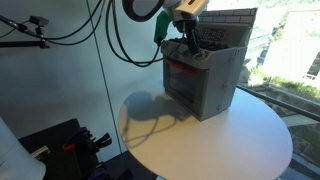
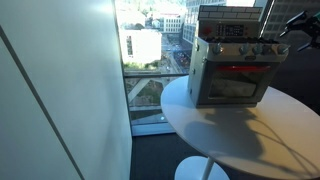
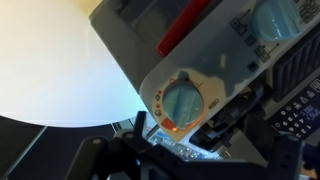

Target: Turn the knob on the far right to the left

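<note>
A grey toy oven [image 1: 207,78] with a dark window stands on the round white table [image 1: 240,140]; it also shows in an exterior view [image 2: 232,72]. In the wrist view a round pale blue knob [image 3: 184,103] sits on the oven's white control panel, very close to the camera. My gripper [image 1: 186,38] is at the oven's upper front edge by the knob row [image 2: 243,50]. In the wrist view its dark fingers [image 3: 190,128] lie on either side of and below the knob, apart from it. The gripper looks open and holds nothing.
A second pale knob [image 3: 275,22] shows at the upper right of the panel, with a red handle [image 3: 185,28] beside it. Windows [image 2: 150,50] are behind the table. A white wall panel [image 2: 60,90] stands close by. Black cables [image 1: 120,30] hang from the arm.
</note>
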{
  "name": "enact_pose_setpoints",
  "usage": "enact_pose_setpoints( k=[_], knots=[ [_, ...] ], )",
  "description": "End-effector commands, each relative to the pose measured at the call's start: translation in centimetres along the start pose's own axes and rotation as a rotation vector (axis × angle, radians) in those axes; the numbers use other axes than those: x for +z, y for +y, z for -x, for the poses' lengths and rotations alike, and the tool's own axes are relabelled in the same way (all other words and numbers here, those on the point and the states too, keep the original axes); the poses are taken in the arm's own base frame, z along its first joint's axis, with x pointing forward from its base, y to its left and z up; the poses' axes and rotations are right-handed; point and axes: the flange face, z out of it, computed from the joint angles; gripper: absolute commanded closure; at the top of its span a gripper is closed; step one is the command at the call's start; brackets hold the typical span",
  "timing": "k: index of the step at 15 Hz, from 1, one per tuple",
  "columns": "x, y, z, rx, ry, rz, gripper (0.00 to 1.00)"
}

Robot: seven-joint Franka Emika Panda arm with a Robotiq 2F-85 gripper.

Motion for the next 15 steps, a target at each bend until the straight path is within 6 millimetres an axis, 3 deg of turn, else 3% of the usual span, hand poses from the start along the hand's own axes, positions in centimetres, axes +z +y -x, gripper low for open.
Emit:
enact_pose_setpoints(
  k=[1, 8, 12, 15],
  knots=[
    [0.45, -0.98, -0.49, -0.004, 0.009, -0.025, 0.0],
    [0.83, -1.57, -0.87, -0.006, 0.011, -0.036, 0.01],
    [0.97, -1.75, -1.18, -0.002, 0.014, -0.041, 0.41],
    [1.13, -1.52, -1.36, 0.008, 0.015, -0.04, 0.64]
  ],
)
